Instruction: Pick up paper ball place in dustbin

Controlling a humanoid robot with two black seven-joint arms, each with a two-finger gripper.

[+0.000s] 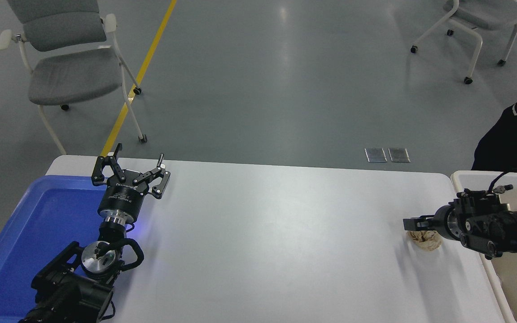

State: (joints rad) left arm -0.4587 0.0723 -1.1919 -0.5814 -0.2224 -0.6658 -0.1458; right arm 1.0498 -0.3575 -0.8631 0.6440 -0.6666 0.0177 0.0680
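No writing is showing clearly enough to read. The right gripper (413,223) is hanging at the paper ball (428,242) near the table's right edge, beside the dustbin (465,178); I cannot tell its finger spread.

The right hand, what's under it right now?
Under the right hand the paper ball lies on the white table; the hand covers the ball's top. Contact between them cannot be seen.

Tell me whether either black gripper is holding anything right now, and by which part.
Nothing visibly held. The right gripper hovers over the crumpled tan paper ball; the left gripper is open, empty.
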